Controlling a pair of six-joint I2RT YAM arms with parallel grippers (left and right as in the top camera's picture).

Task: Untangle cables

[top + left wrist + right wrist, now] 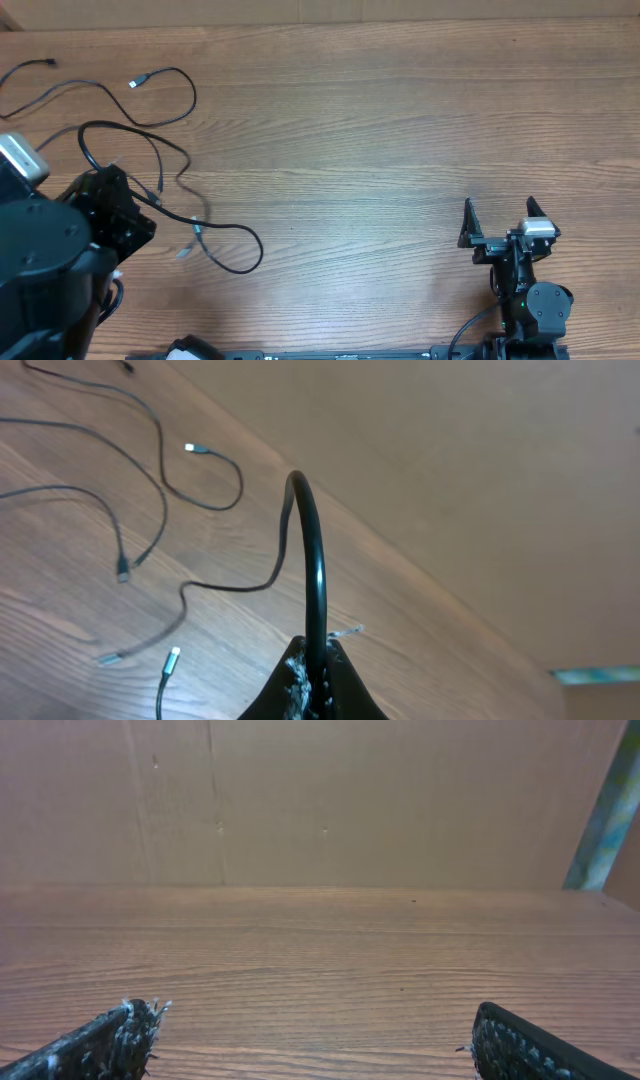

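Several thin black cables (pixel 150 125) lie looped over each other on the wooden table at the left. One plug lies at the far left (pixel 50 63), and a silvery plug (pixel 137 82) lies near it. Two more plug ends lie close together (pixel 190 240). My left gripper (pixel 150 197) is shut on one cable. In the left wrist view this cable (pixel 316 550) arches up from my shut jaws (pixel 318 660), and other cables and plugs (pixel 195 449) lie on the table behind. My right gripper (pixel 502 215) is open and empty, far from the cables, and its fingers (pixel 315 1040) show wide apart.
The wooden table (pixel 400 130) stretches between the two arms. A brown board wall (pixel 320 800) stands along the far edge. The right arm's base (pixel 535 305) and its thicker cable sit at the front edge.
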